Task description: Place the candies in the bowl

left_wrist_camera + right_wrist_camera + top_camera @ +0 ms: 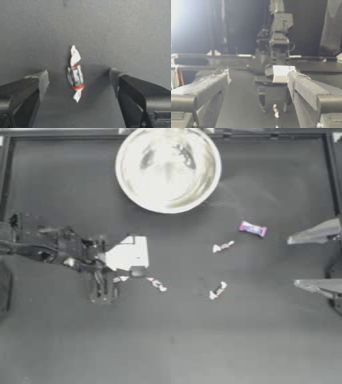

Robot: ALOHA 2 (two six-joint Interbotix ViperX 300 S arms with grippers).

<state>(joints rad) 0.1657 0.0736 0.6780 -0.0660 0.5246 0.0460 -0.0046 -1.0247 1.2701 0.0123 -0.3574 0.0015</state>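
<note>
We see the bowl [167, 169] at the upper centre of the top view, touching the frame's top edge; its glossy inside shows only reflections, and we can make out no candy in it. All visible candies lie on the table [200, 338].

The pink candy [252, 229] sits right of centre, below and to the right of the bowl. A white candy [222, 246] lies just below and left of it. Three more white candies lie lower, near mid-frame: one [218, 290] right of centre, two [157, 284] left of centre.

The left gripper [119, 278] reaches in from the left and is lowered over the table at centre-left, beside those last two candies. In the left wrist view its jaws stand apart with a white candy [75, 74] lying flat between them, touching neither.

The right gripper [314, 259] waits at the right edge, jaws wide apart, holding nothing, well apart from the candies.
</note>
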